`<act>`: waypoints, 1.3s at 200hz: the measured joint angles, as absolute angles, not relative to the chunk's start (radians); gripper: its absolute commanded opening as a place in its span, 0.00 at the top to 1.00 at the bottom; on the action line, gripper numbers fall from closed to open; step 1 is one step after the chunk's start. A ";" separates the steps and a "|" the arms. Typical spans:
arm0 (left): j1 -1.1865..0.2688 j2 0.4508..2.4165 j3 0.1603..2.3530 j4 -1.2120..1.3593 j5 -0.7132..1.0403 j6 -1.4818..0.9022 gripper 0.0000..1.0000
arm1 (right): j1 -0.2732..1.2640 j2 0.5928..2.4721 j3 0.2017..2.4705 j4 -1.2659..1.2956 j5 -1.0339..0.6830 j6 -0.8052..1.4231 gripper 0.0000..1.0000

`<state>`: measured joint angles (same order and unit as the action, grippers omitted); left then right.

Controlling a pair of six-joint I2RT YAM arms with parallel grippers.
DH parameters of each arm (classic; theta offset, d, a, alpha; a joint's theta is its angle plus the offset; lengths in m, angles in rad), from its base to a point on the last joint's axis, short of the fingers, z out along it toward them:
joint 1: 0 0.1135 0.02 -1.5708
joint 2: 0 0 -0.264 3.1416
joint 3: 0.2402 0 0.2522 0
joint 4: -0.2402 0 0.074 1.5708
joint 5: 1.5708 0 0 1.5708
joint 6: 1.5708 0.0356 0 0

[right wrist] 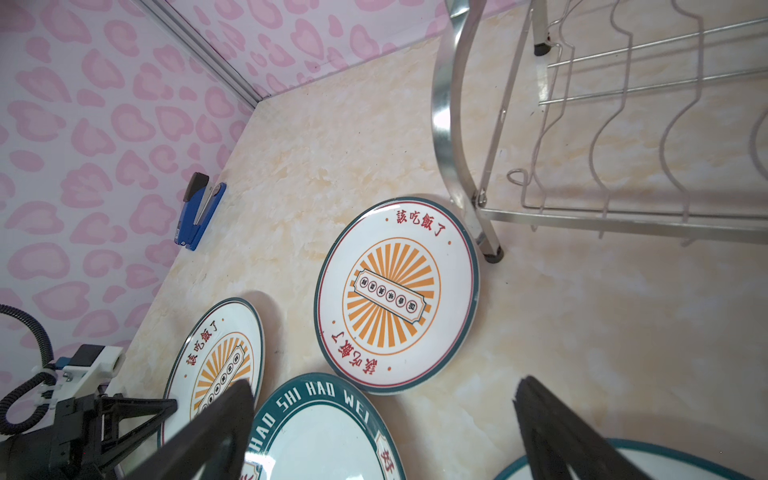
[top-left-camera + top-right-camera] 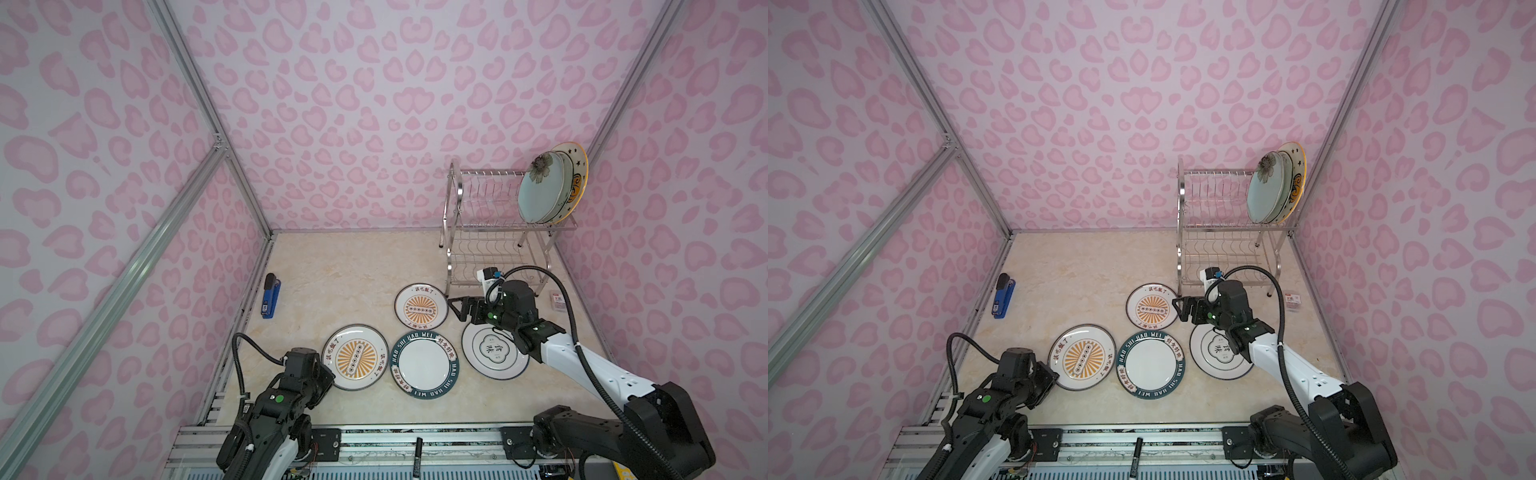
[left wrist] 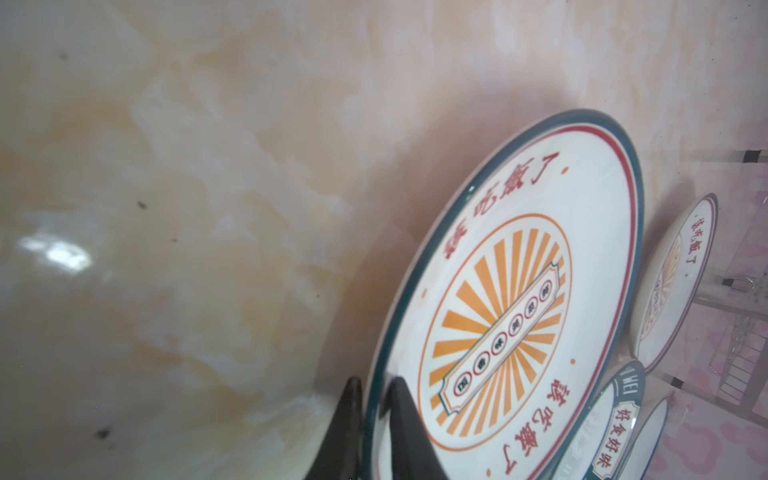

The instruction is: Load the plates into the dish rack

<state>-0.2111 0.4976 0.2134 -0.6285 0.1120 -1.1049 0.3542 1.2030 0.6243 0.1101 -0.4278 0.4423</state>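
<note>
The left claw [image 3: 374, 388] pinches the near-left rim of the larger sunburst plate [image 2: 356, 357] on the table [image 2: 332, 266]. The right claw [image 1: 384, 384] gapes wide and empty just right of the smaller sunburst plate [image 2: 420, 309]. Far right, the dish rack [image 2: 490, 232] holds upright plates [image 2: 538, 195] on its upper tier.
</note>
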 measured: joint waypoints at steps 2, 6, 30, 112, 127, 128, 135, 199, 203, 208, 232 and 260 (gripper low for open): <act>-0.211 0.501 0.213 -0.624 0.112 -1.105 0.85 | 0.354 1.203 0.624 0.110 -0.428 0.442 0.03; -0.211 0.505 0.213 -0.617 0.112 -1.105 0.85 | 0.354 1.202 0.624 0.109 -0.428 0.442 0.03; -0.210 0.531 0.214 -0.577 0.107 -1.105 0.86 | 0.353 1.198 0.623 0.107 -0.428 0.442 0.03; -0.179 0.692 0.241 -0.427 0.075 -1.090 0.86 | 0.345 1.193 0.622 0.105 -0.431 0.442 0.03; -0.157 0.718 0.250 -0.399 0.061 -1.077 0.86 | 0.345 1.191 0.620 0.105 -0.431 0.442 0.03; -0.156 0.720 0.250 -0.398 0.060 -1.076 0.86 | 0.345 1.191 0.620 0.105 -0.432 0.442 0.03; -0.147 0.735 0.258 -0.387 0.055 -1.071 0.86 | 0.343 1.189 0.619 0.102 -0.434 0.442 0.03; -0.104 0.986 0.321 -0.175 0.049 -1.018 0.87 | 0.332 1.183 0.611 0.099 -0.440 0.443 0.03; -0.101 1.006 0.328 -0.158 0.049 -1.013 0.87 | 0.331 1.182 0.611 0.099 -0.441 0.443 0.03; -0.096 1.030 0.339 -0.142 0.052 -1.008 0.88 | 0.330 1.181 0.610 0.099 -0.442 0.442 0.03; -0.078 1.155 0.400 -0.054 0.074 -0.983 0.88 | 0.324 1.174 0.607 0.099 -0.444 0.443 0.03; -0.072 1.290 0.468 0.043 0.106 -0.964 0.90 | 0.320 1.162 0.599 0.098 -0.445 0.443 0.03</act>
<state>-0.0719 1.2903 0.4679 0.0429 0.1062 -0.9638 0.3202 1.1618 0.5995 0.0982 -0.4446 0.4427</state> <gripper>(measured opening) 0.110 0.968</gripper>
